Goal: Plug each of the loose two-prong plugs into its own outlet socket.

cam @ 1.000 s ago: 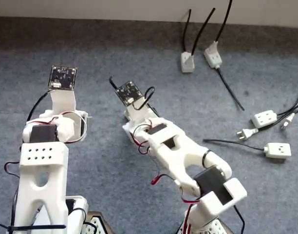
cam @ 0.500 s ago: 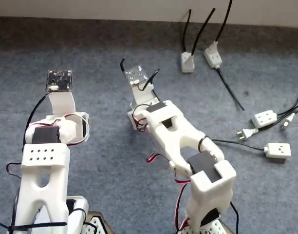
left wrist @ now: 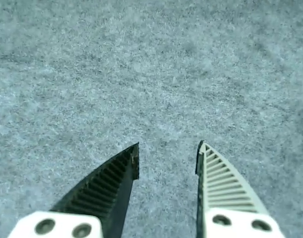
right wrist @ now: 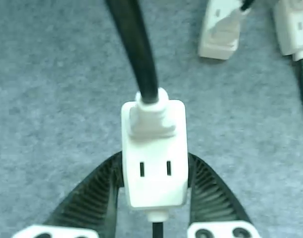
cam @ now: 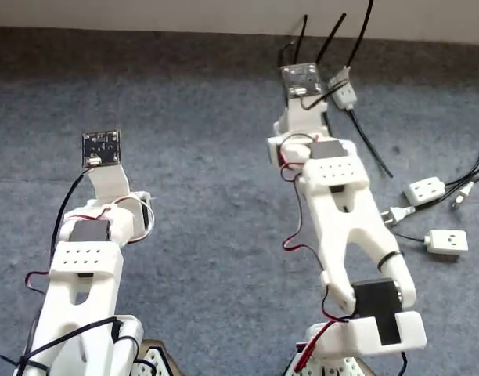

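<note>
The right arm is stretching toward the upper centre of the high view. Its end effector is standing nearly closed, one jaw on each side of a white socket. The jaws are sitting against the socket's walls, and a firm grip is showing. The socket is held above the grey counter, with two empty slots facing up and a black cord running out of its far end. A second socket is lying just beside it, toward the upper right.

The left end effector is hanging partly open over bare counter at the left of the high view, holding nothing.

A loose plug is lying at the right edge of the high view, well apart from both arms. Two more sockets are lying near it.

The step in hand appears to be carrying the first socket, and a plug is already seated in it. The next move is probably calling for the jaws to stay squarely on the socket's walls without covering the slots. The socket would then need setting down and letting go. The stiff cord may be resisting any pull.
</note>
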You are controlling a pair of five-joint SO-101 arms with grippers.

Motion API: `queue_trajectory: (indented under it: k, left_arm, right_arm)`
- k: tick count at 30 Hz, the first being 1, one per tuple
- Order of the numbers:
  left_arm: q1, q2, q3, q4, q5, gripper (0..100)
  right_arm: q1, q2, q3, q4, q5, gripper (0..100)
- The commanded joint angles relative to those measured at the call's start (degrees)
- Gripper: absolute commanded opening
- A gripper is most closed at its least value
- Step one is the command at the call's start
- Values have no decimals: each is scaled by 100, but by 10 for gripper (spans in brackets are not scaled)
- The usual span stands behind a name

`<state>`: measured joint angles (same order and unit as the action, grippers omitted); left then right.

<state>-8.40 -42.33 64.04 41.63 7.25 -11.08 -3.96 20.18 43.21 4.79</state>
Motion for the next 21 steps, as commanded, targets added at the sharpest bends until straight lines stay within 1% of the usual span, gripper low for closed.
queue_trajectory:
  k: [1, 5, 9, 15, 19, 21]
  left_arm:
    - [127, -101, -31, -105, 44, 197]
    - [127, -136, 40, -114, 44, 197]
    - [136, -101, 66, -264, 44, 197]
    - [303, -136, 312, -642, 44, 197]
    - [338, -127, 338, -738, 44, 197]
    - [338, -119, 338, -738, 44, 197]
  right_arm:
    - [505, -400, -374, -180, 510, 84]
    - [971, -75, -760, -637, 756, 84]
    - [1191, 1103, -1956, -593, 615, 84]
    - [1385, 3653, -5007, 136, 615, 84]
    - [1552, 5376, -7257, 127, 237, 84]
    - [1560, 6237, -8382, 127, 176, 84]
